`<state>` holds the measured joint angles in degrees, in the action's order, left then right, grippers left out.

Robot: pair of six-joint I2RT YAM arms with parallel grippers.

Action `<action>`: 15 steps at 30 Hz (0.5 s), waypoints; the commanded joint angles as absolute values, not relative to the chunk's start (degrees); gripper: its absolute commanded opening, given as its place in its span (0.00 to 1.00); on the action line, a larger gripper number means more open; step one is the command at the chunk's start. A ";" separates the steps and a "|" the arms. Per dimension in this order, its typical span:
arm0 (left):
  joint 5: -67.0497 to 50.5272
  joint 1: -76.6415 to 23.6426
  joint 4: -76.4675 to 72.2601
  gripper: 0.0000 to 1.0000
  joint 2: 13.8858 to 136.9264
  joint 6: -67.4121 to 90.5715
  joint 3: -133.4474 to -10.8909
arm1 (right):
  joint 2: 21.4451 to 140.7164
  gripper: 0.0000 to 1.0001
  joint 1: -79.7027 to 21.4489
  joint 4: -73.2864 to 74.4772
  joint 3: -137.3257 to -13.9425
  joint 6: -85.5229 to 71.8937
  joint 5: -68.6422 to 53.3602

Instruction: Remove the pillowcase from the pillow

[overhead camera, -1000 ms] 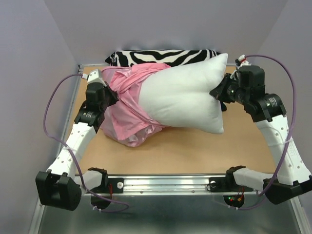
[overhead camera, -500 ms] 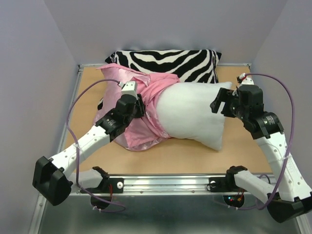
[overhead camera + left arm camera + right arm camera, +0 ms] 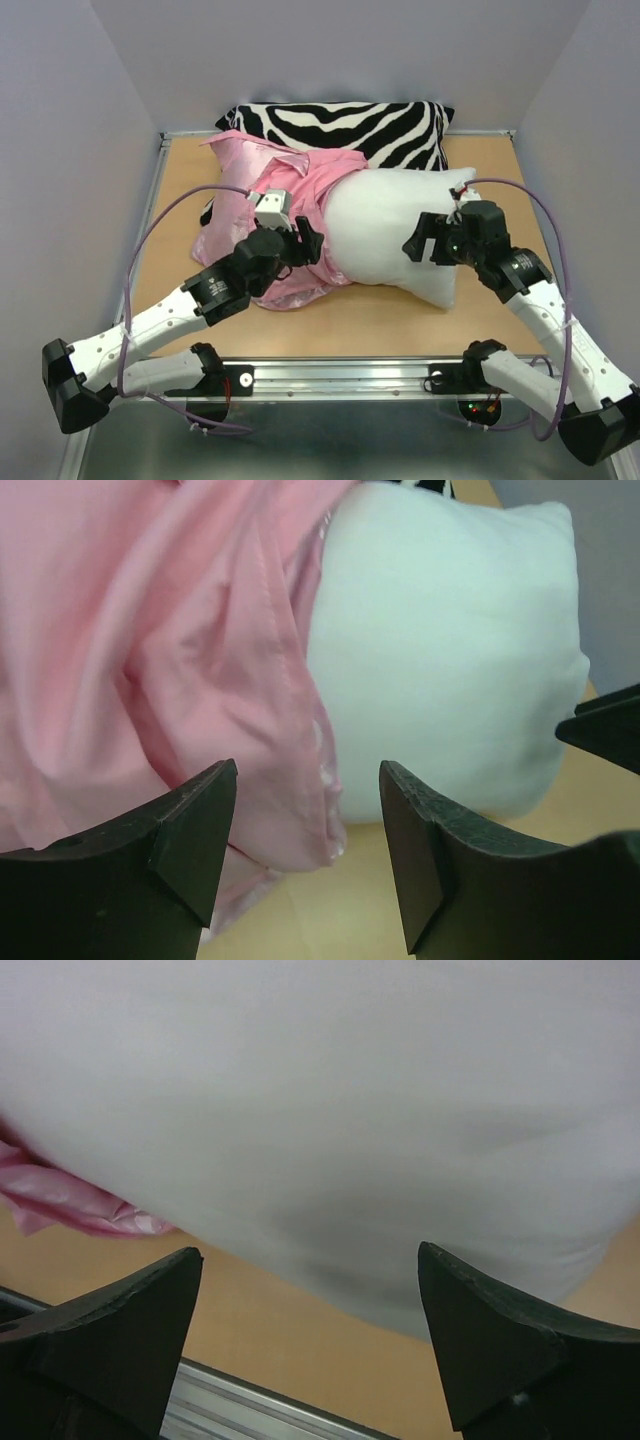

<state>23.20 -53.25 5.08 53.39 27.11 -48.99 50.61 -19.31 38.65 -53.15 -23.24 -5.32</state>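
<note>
A lab-style robot test cell: plain lilac walls (image 3: 70,150) box in a wooden table (image 3: 370,320), a metal rail (image 3: 340,372) crosses the lower frame, and the left arm (image 3: 170,315) and right arm (image 3: 545,310) trail purple cables (image 3: 566,290).

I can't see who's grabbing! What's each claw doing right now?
Left gripper: open, empty, over the pillowcase.
Right gripper: open, empty, over the pillow.

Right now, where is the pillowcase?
In the top view, the pillowcase lies left of centre, covering the left end of the pillow, beside the zebra pillow.
</note>
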 commanded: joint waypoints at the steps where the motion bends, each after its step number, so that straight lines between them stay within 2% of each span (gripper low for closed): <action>1: 33.89 -60.70 6.59 0.70 53.70 35.40 -43.79 | 52.02 0.94 -29.15 30.94 -51.33 -26.98 2.78; 2: 35.32 -61.78 7.37 0.70 53.88 39.94 -42.64 | 52.73 0.94 -34.23 30.59 -51.42 -27.77 5.60; 7: 34.98 -67.14 1.34 0.72 55.10 45.61 -34.55 | 58.00 0.94 -45.69 30.76 -51.77 -32.25 23.10; 10: 36.38 -70.66 -6.39 0.99 56.07 46.23 -28.15 | 59.59 0.98 -50.79 29.45 -49.84 -33.92 28.99; 15: 38.23 -70.84 -21.70 0.99 59.58 44.21 -22.94 | 64.85 1.00 -56.25 24.27 -45.89 -34.89 34.97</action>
